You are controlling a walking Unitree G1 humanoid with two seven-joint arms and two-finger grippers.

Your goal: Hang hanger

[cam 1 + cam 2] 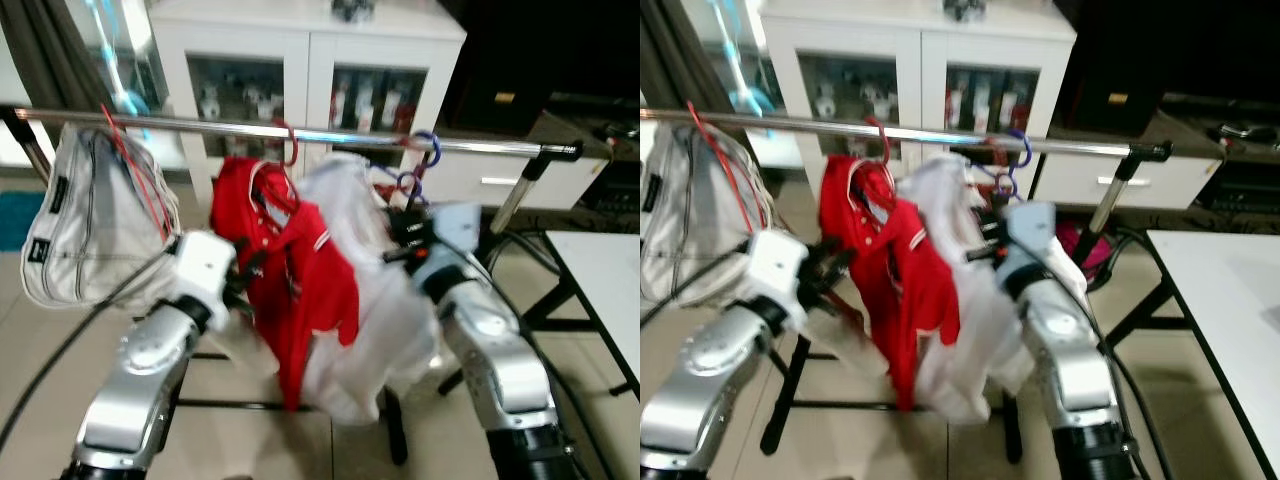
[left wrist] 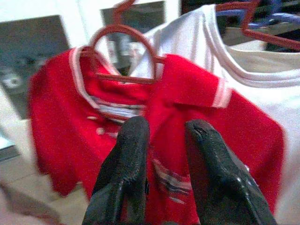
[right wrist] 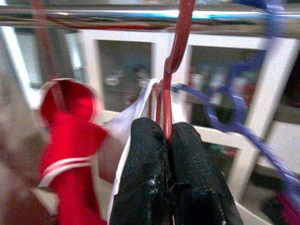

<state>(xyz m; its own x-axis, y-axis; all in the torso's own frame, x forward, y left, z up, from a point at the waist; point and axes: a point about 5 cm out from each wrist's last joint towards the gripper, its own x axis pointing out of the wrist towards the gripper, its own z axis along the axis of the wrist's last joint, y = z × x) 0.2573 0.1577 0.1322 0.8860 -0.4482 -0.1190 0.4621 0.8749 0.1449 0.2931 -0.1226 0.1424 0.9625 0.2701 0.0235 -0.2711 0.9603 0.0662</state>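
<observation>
From the head cameras, a chrome clothes rail [image 1: 300, 131] is running across a room in front of a white cabinet [image 1: 310, 60]. A pale bag [image 1: 90, 225] is hanging at its left end, a red shirt [image 1: 290, 270] on a red hanger [image 1: 288, 150] near the middle, and a white shirt [image 1: 375, 300] just beside it. The robot's left gripper [image 1: 238, 283] is reaching toward the red shirt; the right gripper [image 1: 408, 232] is raised close under the rail among the white cloth. Both views are blurring slightly.

From the left wrist, the two black fingers [image 2: 126, 159] are standing a little apart, holding nothing, pointing at the red shirt's chest just below its collar.

From the right wrist, the fingers [image 3: 145, 168] are pinching tight on the neck of a second red hanger [image 3: 174, 51] that is carrying the white shirt. Its hook is rising to the rail, but I cannot tell whether it is fully seated over the bar. A purple hanger [image 3: 225, 105] is dangling just beside it.

The likely trouble: letting go before the hook is properly over the rail would drop hanger and shirt. The hook could also be snagging the purple hanger, or the left gripper could catch the red shirt and drag it off.
</observation>
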